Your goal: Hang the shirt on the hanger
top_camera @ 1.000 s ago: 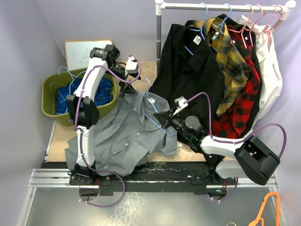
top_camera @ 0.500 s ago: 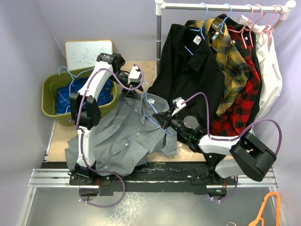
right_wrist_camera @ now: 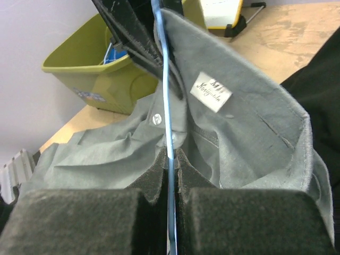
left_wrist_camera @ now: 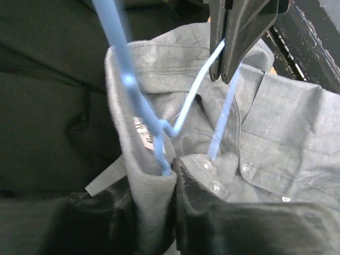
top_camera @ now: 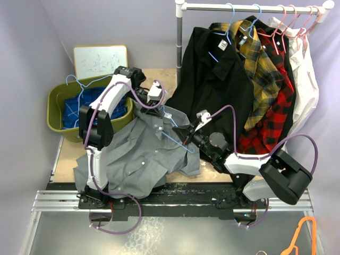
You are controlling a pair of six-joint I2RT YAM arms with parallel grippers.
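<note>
Clamps right gripper (right_wrist_camera: 170, 162) tight on hanger (right_wrist_camera: 166, 95), pads pressed together with the thin blue wire between. Pinches a fold of shirt (top_camera: 141, 156) collar in left gripper (left_wrist_camera: 154, 183), claw narrow, grey cloth squeezed between the pads. Blue wire dips into the same gap; cannot tell if pinched too. Holds hanger tilted over the neck opening, its twisted neck just beside white label (right_wrist_camera: 212, 93) inside the collar. Shows small buttons (left_wrist_camera: 215, 186) near the left pads. Has shirt body crumpled on table (top_camera: 66, 159) toward near edge, between the two arm bases, collar end raised at back right. Brings both grippers close together at the collar, near table's middle. Has green bin (top_camera: 56, 114) at left, on table's far left corner, with blue garment (top_camera: 71, 111) inside and whiteboard (top_camera: 98, 58) just behind. Has rack (top_camera: 249, 7) at back right, hung with black shirt (top_camera: 212, 79), plaid and white shirts; black shirt hangs just behind the collar. Shows orange hanger (top_camera: 300, 236) low at bottom right, well apart from table.
</note>
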